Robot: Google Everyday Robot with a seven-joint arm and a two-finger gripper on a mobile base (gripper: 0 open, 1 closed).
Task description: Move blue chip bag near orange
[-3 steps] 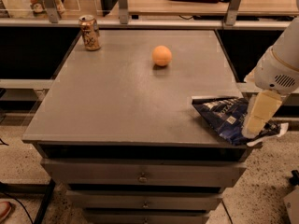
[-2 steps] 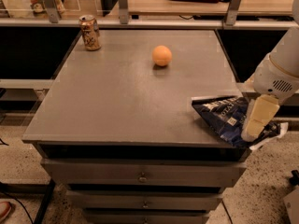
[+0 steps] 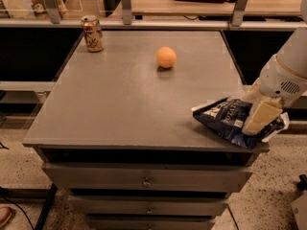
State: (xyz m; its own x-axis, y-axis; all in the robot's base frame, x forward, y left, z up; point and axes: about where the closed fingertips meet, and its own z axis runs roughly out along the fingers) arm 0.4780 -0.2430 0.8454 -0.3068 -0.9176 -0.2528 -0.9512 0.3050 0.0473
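Note:
The blue chip bag (image 3: 225, 120) lies crinkled at the table's front right corner, its right end over the edge. My gripper (image 3: 253, 127) comes down from the right onto the bag's right half. One cream finger (image 3: 261, 117) lies across the front of the bag and the foil bunches around it, but the gripper is still closing on the bag. The orange (image 3: 166, 57) sits alone at the back middle of the table, well away from the bag, up and to the left of it.
A gold-brown drink can (image 3: 92, 33) stands at the table's back left corner. The grey table top (image 3: 120, 104) sits on a cabinet of drawers (image 3: 146, 181). A rail with posts and a wooden counter run behind the table.
The gripper has shifted slightly left and down on the bag. The bag's left corner has dropped a little and its top edge has bunched up. The orange and can have not moved.

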